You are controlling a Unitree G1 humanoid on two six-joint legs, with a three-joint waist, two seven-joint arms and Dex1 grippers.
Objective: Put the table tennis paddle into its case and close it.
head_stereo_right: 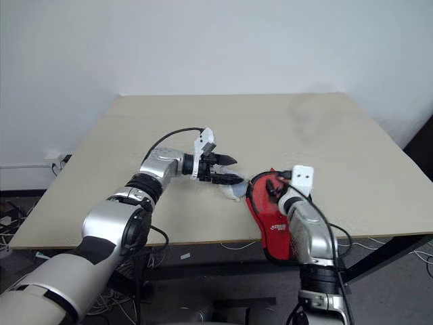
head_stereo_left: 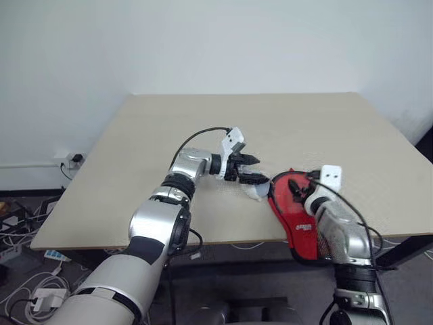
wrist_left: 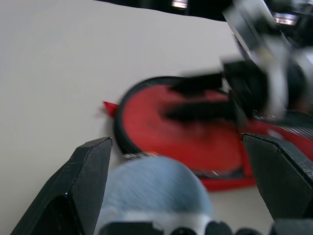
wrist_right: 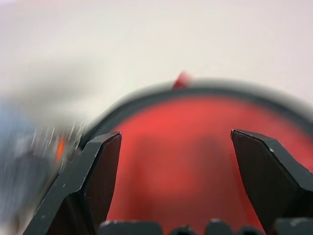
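The red case [head_stereo_left: 287, 211] with its black zipper rim lies at the table's near edge, and its narrow end hangs over that edge. My right gripper [head_stereo_left: 295, 188] is over the case's round part, open, with its fingers [wrist_right: 98, 176] spread above the red surface [wrist_right: 176, 127]. My left gripper [head_stereo_left: 259, 169] points right toward the case [wrist_left: 161, 132] from its left side, open and empty. A pale bluish rounded thing [head_stereo_left: 256, 193] sits just below the left gripper, against the case's rim. I cannot tell the paddle apart from the case; it is hidden.
The beige table [head_stereo_left: 203, 128] stretches bare to the far wall. Its front edge runs right under the case. Cables and a power strip [head_stereo_left: 20, 223] lie on the floor to the left.
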